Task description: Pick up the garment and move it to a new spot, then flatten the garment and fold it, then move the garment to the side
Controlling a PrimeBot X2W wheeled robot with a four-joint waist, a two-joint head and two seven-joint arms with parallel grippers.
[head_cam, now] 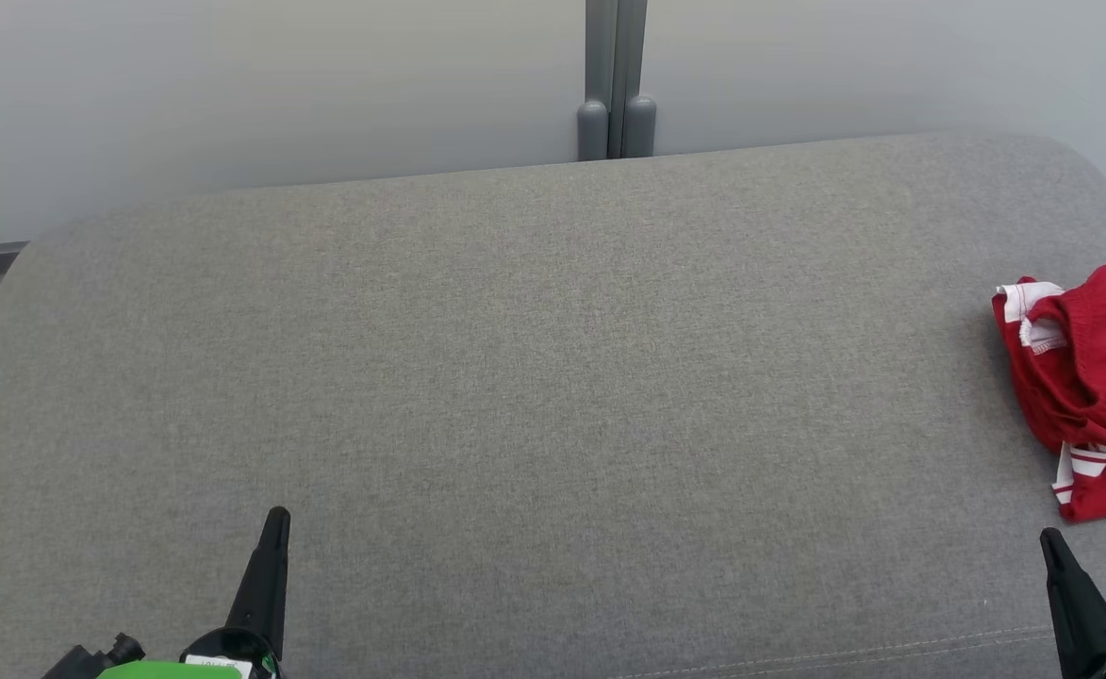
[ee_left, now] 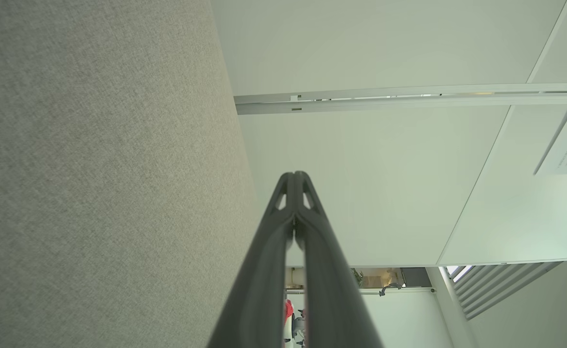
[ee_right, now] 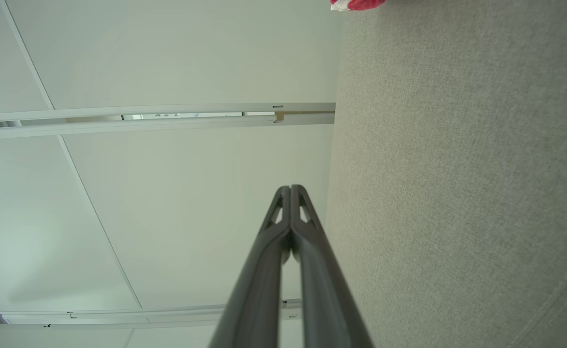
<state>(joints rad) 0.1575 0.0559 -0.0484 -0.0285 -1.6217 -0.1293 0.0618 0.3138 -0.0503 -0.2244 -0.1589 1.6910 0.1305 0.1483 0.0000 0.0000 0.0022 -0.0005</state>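
Head view: the left gripper and right gripper sit over the grey cushion. The crumpled red garment lies at the cushion's right edge, its long axis running near to far.

Left wrist view: the fingers are pressed together and empty. The writing on a wall notice is too small to read.

Right wrist view: the fingers are together and empty.

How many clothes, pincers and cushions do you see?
Clothes: 1, the red garment
Pincers: 2, the left pincer and the right pincer, both shut
Cushions: 1, the grey cushion
Total: 4
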